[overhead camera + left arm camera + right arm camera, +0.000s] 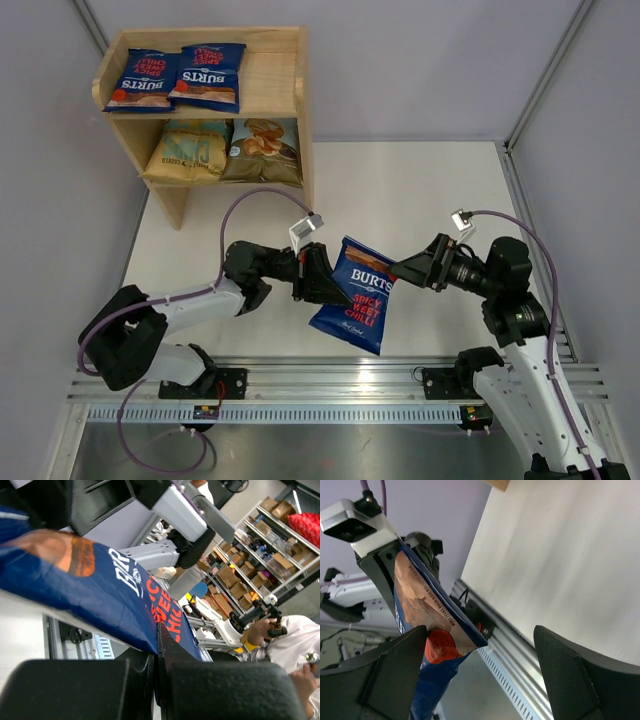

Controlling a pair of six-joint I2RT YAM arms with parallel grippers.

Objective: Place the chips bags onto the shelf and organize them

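Left gripper [318, 280], centre of the overhead frame, is pinched tight on the left edge of the held Burts bag [358, 295]. The left wrist view confirms it: both black fingers [75, 690] are pressed together at the bottom of frame, blue film caught between them. The bag hangs tilted in the air, low centre, above the white table [430, 190].

Right gripper [403, 268] points in from the right, spread wide. In its own view the bag's red corner sits just beside the left-hand finger [390, 675]; contact I cannot call.

A metal rail [340, 385] runs along the bottom edge and grey wall panels [430, 60] close in the table. In the left wrist view, storage racks [260, 545] of cardboard boxes fill the right side.

Upper left of the overhead frame is the shelf [270, 85]. On the top tier, a pair of Burts bags [205, 75] lies flat, edges overlapping, at the left end. On the lower tier, the yellow-tan bag [188, 150] sits on the left with the brown-olive bag [262, 148] right beside it.
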